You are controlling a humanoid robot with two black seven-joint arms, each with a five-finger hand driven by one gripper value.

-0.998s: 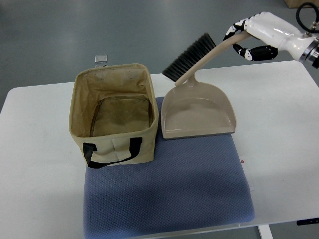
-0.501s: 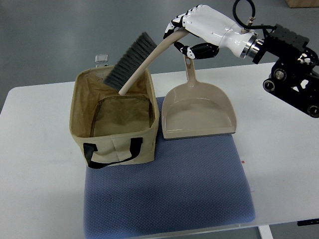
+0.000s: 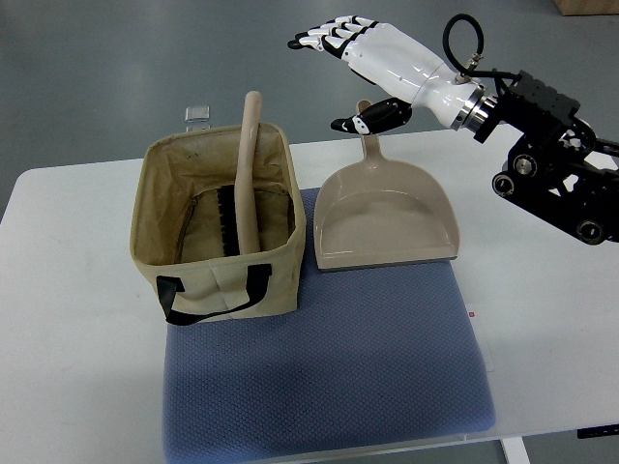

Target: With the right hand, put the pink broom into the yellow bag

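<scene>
Since the broom (image 3: 242, 184) stands in the bag (image 3: 219, 224) with its bristles on the bottom and its handle leaning out over the far rim, I reckon a knock from the right hand (image 3: 354, 60), fingers spread and holding nothing above the dustpan (image 3: 385, 217), could tip the soft bag or lever the broom out. Nothing else lies inside the bag; the dustpan is bare.
</scene>
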